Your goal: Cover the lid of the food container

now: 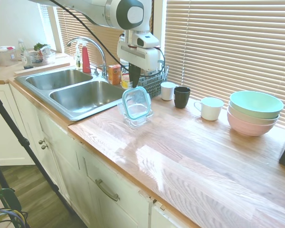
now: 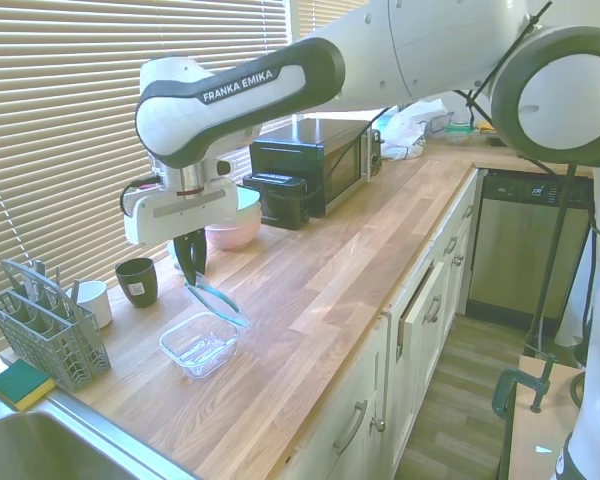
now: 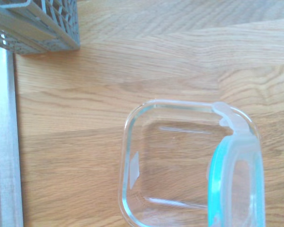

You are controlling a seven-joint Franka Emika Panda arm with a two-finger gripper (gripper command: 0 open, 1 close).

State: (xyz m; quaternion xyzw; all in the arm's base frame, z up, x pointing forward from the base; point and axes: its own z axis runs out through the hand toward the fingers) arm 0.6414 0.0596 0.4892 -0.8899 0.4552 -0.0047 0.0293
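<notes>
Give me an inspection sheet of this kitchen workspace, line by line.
Surface: wooden countertop, glossy, next to a steel double sink.
Job's things: lid tilted, held over the food container, not yet seated.
Clutter: grey utensil basket, black mug, white mug, stacked pastel bowls, green sponge, microwave.
Grippers: gripper shut on the lid's upper edge.
Cables: black cable along the arm.
Surroundings: window blinds, cream cabinets, dishwasher.

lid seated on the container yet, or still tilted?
Tilted, not seated. The hand holds the lid by its upper edge; it slants over the container, whose inside shows uncovered in the wrist view.
</notes>
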